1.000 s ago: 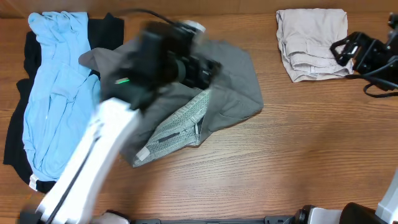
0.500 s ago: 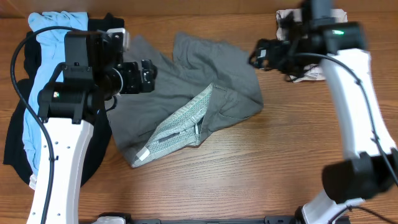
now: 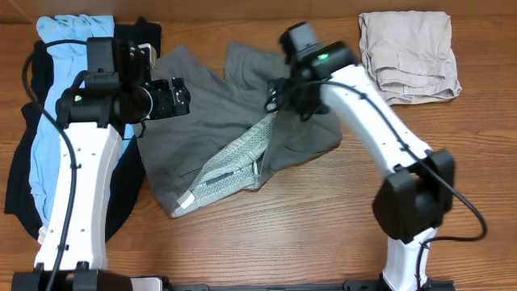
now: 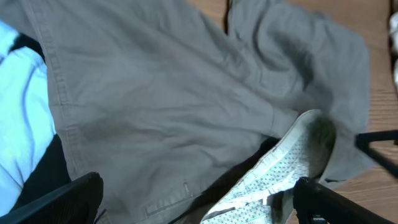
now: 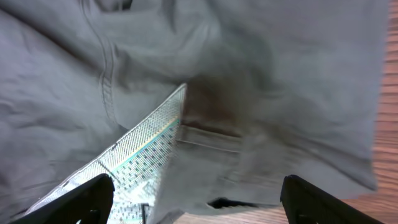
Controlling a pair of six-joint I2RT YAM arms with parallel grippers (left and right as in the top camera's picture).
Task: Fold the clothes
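The clothes lie on the wooden table. Rumpled grey shorts (image 3: 210, 121) fill the middle, with a white patterned pocket lining (image 3: 234, 162) turned out. A light blue garment (image 3: 48, 137) lies on a black one (image 3: 20, 178) at the left. My left gripper (image 3: 182, 95) hovers over the shorts' left part, open and empty, with the grey cloth (image 4: 161, 112) and lining (image 4: 280, 174) below my left gripper (image 4: 196, 205). My right gripper (image 3: 277, 99) hangs open over the shorts' upper middle. Below my right gripper (image 5: 199, 199) lie the grey cloth (image 5: 280, 93) and lining (image 5: 143, 155).
A folded beige garment (image 3: 412, 52) lies at the back right. Bare wood (image 3: 404, 202) spreads to the right of and in front of the shorts. The left arm's cable (image 3: 32, 89) loops over the pile at the left.
My right arm has swung from the far right edge to above the middle of the shorts. My left arm has drawn back towards the left. The shorts lie spread wider at the top left.
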